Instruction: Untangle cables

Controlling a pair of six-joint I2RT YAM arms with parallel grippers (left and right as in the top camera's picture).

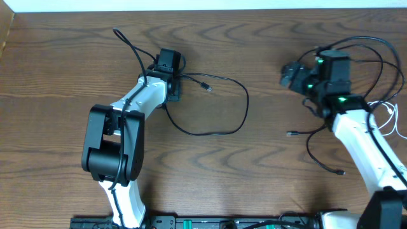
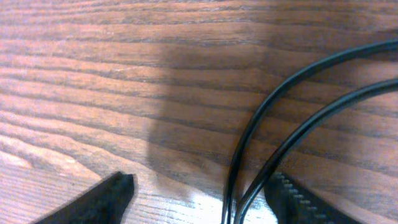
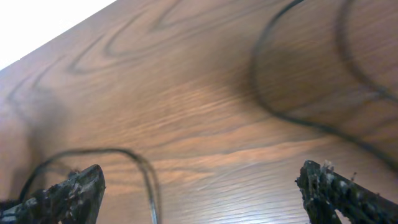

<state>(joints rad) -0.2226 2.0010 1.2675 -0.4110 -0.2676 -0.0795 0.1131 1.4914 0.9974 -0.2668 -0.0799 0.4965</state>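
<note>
Overhead: one black cable (image 1: 247, 105) loops on the table (image 1: 63, 38) right of the left gripper (image 1: 170, 62). Another black cable (image 1: 310, 147) and a white cable (image 1: 393, 121) lie near the right gripper (image 1: 291, 75)

Left wrist: jaws apart, two strands (image 2: 245, 149) run between them, so closing may pinch both

Right wrist: jaws wide, empty; dragging could retangle

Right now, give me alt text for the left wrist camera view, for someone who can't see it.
Two black cable strands curve down between the fingers of the open left claw, close to the lower-right one, over a wooden table.
</note>
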